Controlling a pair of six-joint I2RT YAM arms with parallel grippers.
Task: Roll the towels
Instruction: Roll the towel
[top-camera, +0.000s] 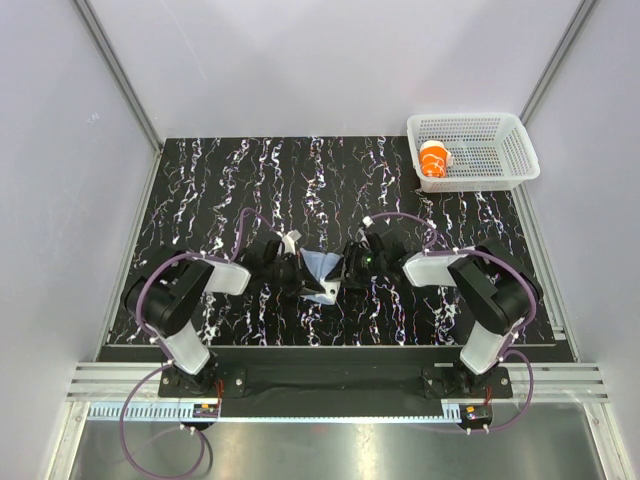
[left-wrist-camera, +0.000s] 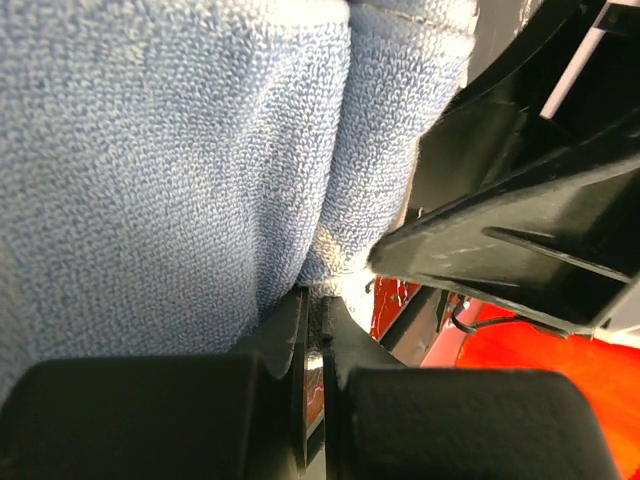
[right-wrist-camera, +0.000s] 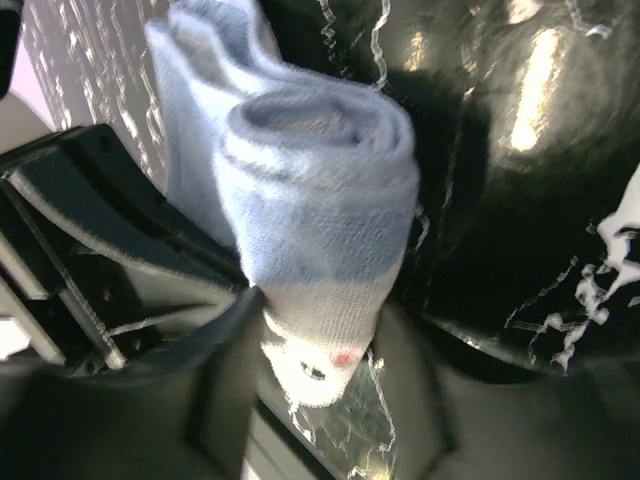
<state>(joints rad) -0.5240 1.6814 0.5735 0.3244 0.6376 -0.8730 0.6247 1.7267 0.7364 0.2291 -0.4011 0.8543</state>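
The left gripper (left-wrist-camera: 315, 300) has its two black, matte fingers pressed flat together at the bottom centre of its wrist view. They pinch the pale hem at the lower edge of the blue-grey towel (left-wrist-camera: 170, 170). The towel's looped terry pile fills the upper left of that view, and a deep fold runs down its middle.

The right gripper (right-wrist-camera: 320, 345) has its fingers spread on either side of the white end of the same towel (right-wrist-camera: 320, 190). In its wrist view the towel is wound into a soft, loose roll, with the layers showing as a curl at the top. The finger at lower left touches the roll. The other finger is blurred, so contact there cannot be told.

From above, the two grippers face each other at the middle of the frame with the towel bunched between them. It lies over a glossy black table (top-camera: 220, 190) veined in white like marble.

At the upper right stands a white plastic mesh basket (top-camera: 510, 150). It is rectangular and holds the orange towel (top-camera: 434, 160), a tight upright roll with white at its top, against its left wall.
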